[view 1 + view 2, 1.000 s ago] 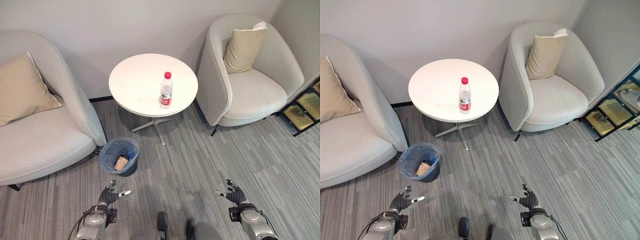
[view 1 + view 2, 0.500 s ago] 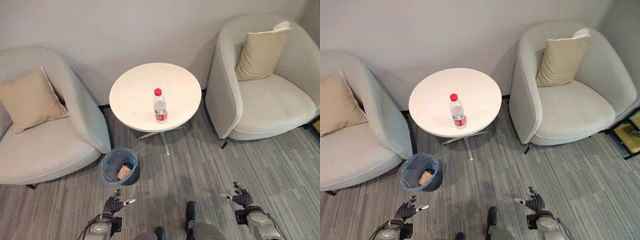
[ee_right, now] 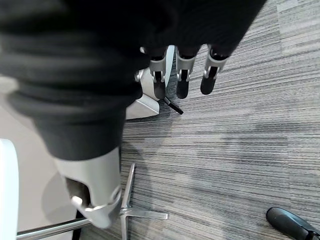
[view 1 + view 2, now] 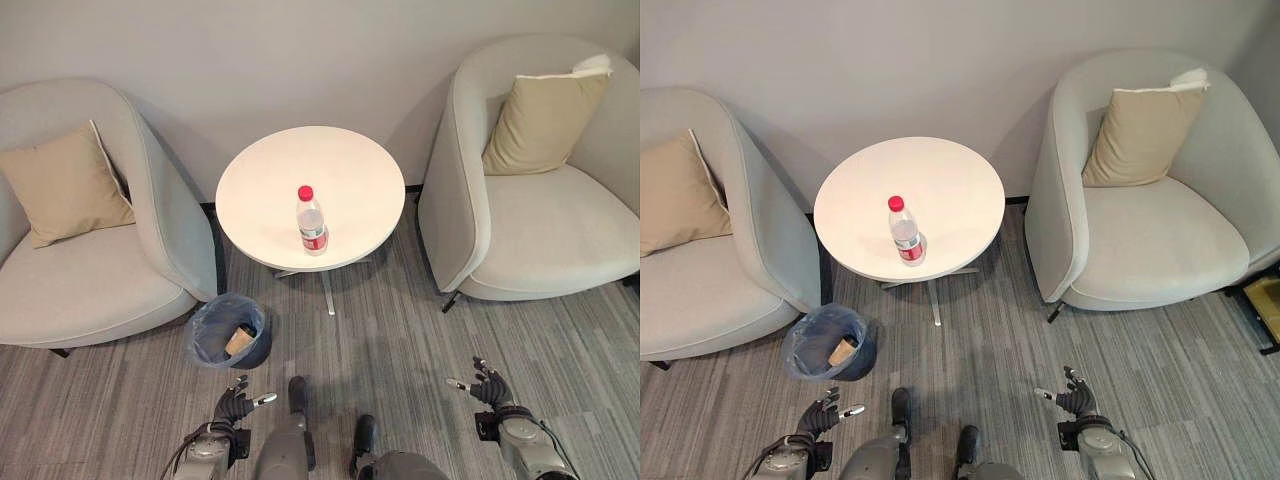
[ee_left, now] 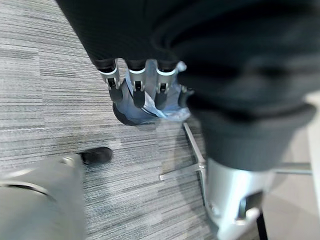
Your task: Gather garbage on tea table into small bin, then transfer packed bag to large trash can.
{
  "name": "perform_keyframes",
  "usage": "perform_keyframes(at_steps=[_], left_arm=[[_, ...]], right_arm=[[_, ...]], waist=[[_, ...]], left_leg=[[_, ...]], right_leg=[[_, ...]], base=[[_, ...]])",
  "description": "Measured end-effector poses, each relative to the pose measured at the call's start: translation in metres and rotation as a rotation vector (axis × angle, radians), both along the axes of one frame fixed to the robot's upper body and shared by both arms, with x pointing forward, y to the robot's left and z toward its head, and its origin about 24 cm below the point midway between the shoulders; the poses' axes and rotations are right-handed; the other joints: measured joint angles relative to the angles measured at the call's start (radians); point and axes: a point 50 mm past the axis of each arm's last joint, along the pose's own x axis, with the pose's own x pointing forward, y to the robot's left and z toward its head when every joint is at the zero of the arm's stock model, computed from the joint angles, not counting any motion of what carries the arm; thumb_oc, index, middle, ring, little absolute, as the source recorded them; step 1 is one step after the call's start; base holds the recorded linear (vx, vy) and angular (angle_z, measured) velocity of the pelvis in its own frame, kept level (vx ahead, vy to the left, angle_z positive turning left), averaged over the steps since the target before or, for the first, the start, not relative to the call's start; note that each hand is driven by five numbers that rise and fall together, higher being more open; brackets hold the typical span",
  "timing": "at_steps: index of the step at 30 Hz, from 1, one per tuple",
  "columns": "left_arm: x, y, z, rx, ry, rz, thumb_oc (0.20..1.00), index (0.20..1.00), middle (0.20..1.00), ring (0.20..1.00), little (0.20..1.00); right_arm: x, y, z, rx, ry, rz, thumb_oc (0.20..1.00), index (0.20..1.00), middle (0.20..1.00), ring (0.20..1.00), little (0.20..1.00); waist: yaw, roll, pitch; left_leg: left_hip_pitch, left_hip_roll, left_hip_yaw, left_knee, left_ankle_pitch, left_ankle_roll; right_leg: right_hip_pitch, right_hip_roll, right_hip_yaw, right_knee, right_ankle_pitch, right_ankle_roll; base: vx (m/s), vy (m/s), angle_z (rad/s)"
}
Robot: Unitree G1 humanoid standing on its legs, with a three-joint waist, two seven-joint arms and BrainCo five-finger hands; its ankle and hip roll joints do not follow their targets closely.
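A bottle (image 4: 311, 220) stands on the table (image 4: 260, 190); the left hand (image 4: 236, 404) and right hand (image 4: 487, 388) hang relaxed, holding nothing, above carpet near the bin (image 4: 206, 345).

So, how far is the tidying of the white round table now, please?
One brown cup-like item already lies in the small dark bin with the blue bag on the floor. Nothing is in hand: the left hand and right hand hang open and low. Left: the clear plastic bottle with a red cap stands on the white round table; the bag is not packed.
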Motion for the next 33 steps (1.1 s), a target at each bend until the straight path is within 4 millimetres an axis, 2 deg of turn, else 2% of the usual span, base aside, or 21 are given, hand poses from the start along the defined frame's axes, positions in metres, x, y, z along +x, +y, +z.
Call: perform_keyframes(at_steps=[2,4,5,6,9,11,12,13,14,16,17,19,20,21,24,26,29,31,32,33], left_arm=[[-0.005,0.001,-0.002,0.0,0.012,0.008,1.0,1.0,1.0,1.0,1.0],[-0.008,0.001,-0.003,-0.001,0.02,0.009,1.0,1.0,1.0,1.0,1.0],[-0.012,0.0,-0.005,-0.005,0.031,0.011,1.0,1.0,1.0,1.0,1.0],[-0.011,0.001,-0.004,0.0,0.029,0.013,1.0,1.0,1.0,1.0,1.0],[-0.005,0.007,0.0,0.016,0.012,0.008,1.0,1.0,1.0,1.0,1.0],[0.004,0.013,0.005,0.036,-0.011,0.001,1.0,1.0,1.0,1.0,1.0],[0.01,0.015,0.009,0.046,-0.03,-0.004,1.0,1.0,1.0,1.0,1.0],[0.009,0.021,0.011,0.062,-0.029,-0.001,1.0,1.0,1.0,1.0,1.0],[0.009,0.023,0.011,0.069,-0.031,-0.004,1.0,1.0,1.0,1.0,1.0],[0.005,0.032,0.012,0.094,-0.019,0.004,1.0,1.0,1.0,1.0,1.0],[0.002,0.033,0.01,0.099,-0.005,0.014,1.0,1.0,1.0,1.0,1.0],[-0.009,0.033,0.004,0.092,0.032,0.027,1.0,1.0,1.0,1.0,1.0],[-0.014,0.031,0.002,0.086,0.035,0.029,1.0,1.0,1.0,1.0,1.0],[-0.024,0.03,-0.002,0.075,0.057,0.043,1.0,1.0,1.0,1.0,1.0],[-0.037,0.023,-0.009,0.043,0.086,0.076,1.0,1.0,1.0,1.0,1.0],[-0.04,0.021,-0.01,0.037,0.097,0.077,1.0,1.0,1.0,1.0,1.0],[-0.042,0.021,-0.011,0.038,0.103,0.075,1.0,1.0,1.0,1.0,1.0],[-0.042,0.02,-0.011,0.035,0.104,0.072,1.0,1.0,1.0,1.0,1.0],[-0.044,0.019,-0.012,0.03,0.11,0.072,1.0,1.0,1.0,1.0,1.0],[-0.043,0.016,-0.013,0.022,0.107,0.069,1.0,1.0,1.0,1.0,1.0]], right_arm=[[0.0,0.0,0.0,0.0,0.002,0.001,1.0,1.0,1.0,1.0,1.0],[0.0,0.0,0.0,-0.002,0.003,0.001,1.0,1.0,1.0,1.0,1.0],[-0.003,-0.003,0.0,-0.009,0.01,0.0,1.0,1.0,1.0,1.0,1.0],[-0.004,0.0,-0.003,0.0,0.02,-0.001,1.0,1.0,1.0,1.0,1.0],[0.002,0.008,-0.002,0.01,0.016,0.042,1.0,1.0,1.0,1.0,1.0],[0.011,0.012,0.002,0.003,0.0,0.069,1.0,1.0,1.0,1.0,1.0],[0.014,0.014,0.004,0.002,-0.014,0.08,1.0,1.0,1.0,1.0,1.0],[0.019,0.018,0.009,0.003,-0.045,0.102,1.0,1.0,1.0,1.0,1.0],[0.019,0.019,0.01,0.0,-0.051,0.111,1.0,1.0,1.0,1.0,1.0],[0.023,0.025,0.013,-0.013,-0.061,0.158,1.0,1.0,1.0,1.0,1.0],[0.025,0.027,0.014,-0.03,-0.062,0.187,1.0,1.0,1.0,1.0,1.0],[0.022,0.03,0.012,-0.046,-0.048,0.22,1.0,1.0,1.0,1.0,1.0],[0.02,0.032,0.014,-0.055,-0.059,0.239,1.0,1.0,1.0,1.0,1.0],[0.023,0.032,0.018,-0.078,-0.076,0.268,1.0,1.0,1.0,1.0,1.0],[0.032,0.02,0.032,-0.168,-0.113,0.323,1.0,1.0,1.0,1.0,1.0],[0.039,0.013,0.045,-0.249,-0.144,0.385,1.0,1.0,1.0,1.0,1.0],[0.049,0.008,0.065,-0.344,-0.201,0.467,1.0,1.0,1.0,1.0,1.0],[0.056,0.011,0.079,-0.392,-0.247,0.532,1.0,1.0,1.0,1.0,1.0],[0.06,0.013,0.084,-0.404,-0.268,0.552,1.0,1.0,1.0,1.0,1.0],[0.064,0.017,0.093,-0.425,-0.298,0.598,1.0,1.0,1.0,1.0,1.0]], waist=[[0.005,0.01,-0.005],[0.002,0.028,-0.019],[0.0,0.054,-0.035],[0.0,0.045,-0.042],[0.008,0.017,-0.059],[0.012,0.011,-0.06],[0.011,0.008,-0.059],[0.014,0.008,-0.062],[0.007,0.0,-0.068],[0.01,-0.015,-0.073],[0.002,-0.021,-0.076],[-0.005,-0.027,-0.076],[-0.002,-0.027,-0.077],[0.004,-0.021,-0.077],[0.03,0.008,-0.081],[0.031,0.024,-0.083],[0.032,0.033,-0.087],[0.031,0.036,-0.09],[0.038,0.043,-0.089],[0.027,0.049,-0.089]], left_leg=[[0.047,0.003,-0.003,-0.027,0.022,0.024],[0.075,0.0,-0.003,-0.029,0.022,0.027],[0.095,0.007,-0.003,-0.036,0.059,0.07],[0.113,-0.013,0.005,-0.038,0.058,0.11],[0.134,-0.066,0.026,-0.038,0.016,0.163],[0.137,-0.083,0.033,-0.035,-0.002,0.176],[0.147,-0.091,0.025,-0.04,-0.022,0.194],[0.177,-0.1,0.026,-0.059,-0.017,0.197],[0.192,-0.104,0.026,-0.062,-0.026,0.202],[0.199,-0.114,0.021,-0.066,-0.035,0.198],[0.201,-0.115,0.016,-0.065,-0.036,0.196],[0.223,-0.119,-0.005,-0.064,-0.039,0.189],[0.235,-0.12,-0.022,-0.061,-0.051,0.172],[0.237,-0.112,-0.037,-0.056,-0.056,0.163],[0.232,-0.079,-0.065,-0.036,-0.064,0.134],[0.231,-0.062,-0.09,-0.034,-0.07,0.11],[0.233,-0.042,-0.113,-0.033,-0.062,0.102],[0.236,-0.033,-0.12,-0.032,-0.056,0.095],[0.233,-0.03,-0.125,-0.033,-0.055,0.094],[0.237,-0.031,-0.139,-0.033,-0.055,0.093]], right_leg=[[0.034,-0.001,0.024,0.006,-0.006,0.042],[0.056,-0.007,0.031,0.006,-0.011,0.052],[0.066,-0.002,0.038,0.02,-0.028,0.075],[0.066,-0.025,0.05,0.04,-0.045,0.096],[0.023,-0.096,0.095,0.152,-0.11,0.145],[-0.038,-0.133,0.124,0.283,-0.165,0.173],[-0.078,-0.141,0.148,0.352,-0.17,0.188],[-0.145,-0.159,0.18,0.497,-0.225,0.229],[-0.161,-0.16,0.192,0.494,-0.241,0.238],[-0.236,-0.161,0.222,0.453,-0.243,0.229],[-0.281,-0.145,0.246,0.414,-0.224,0.224],[-0.278,-0.136,0.272,0.343,-0.121,0.206],[-0.255,-0.129,0.282,0.324,-0.089,0.196],[-0.231,-0.127,0.267,0.3,-0.051,0.18],[-0.184,-0.095,0.227,0.218,0.003,0.137],[-0.149,-0.078,0.198,0.168,0.014,0.124],[-0.112,-0.056,0.169,0.116,0.026,0.109],[-0.098,-0.045,0.161,0.094,0.037,0.1],[-0.087,-0.04,0.153,0.083,0.048,0.111],[-0.07,-0.039,0.141,0.055,0.057,0.107]], base=[[0.3,0.209,-0.23],[0.19,0.161,-0.23],[0.21,0.197,-0.12],[0.17,0.18,-0.18],[0.12,0.16,-0.2],[0.1,0.089,-0.12],[0.12,0.063,-0.02],[0.05,0.013,0.0],[0.08,-0.003,-0.06],[0.06,-0.034,0.07],[0.05,-0.067,0.39],[0.05,-0.119,0.46],[0.05,-0.163,0.41],[0.04,-0.137,0.25],[0.06,-0.132,0.21],[0.03,-0.095,0.3],[0.03,-0.052,0.27],[0.03,-0.037,0.14],[0.04,-0.03,0.16],[0.04,-0.009,0.22]])
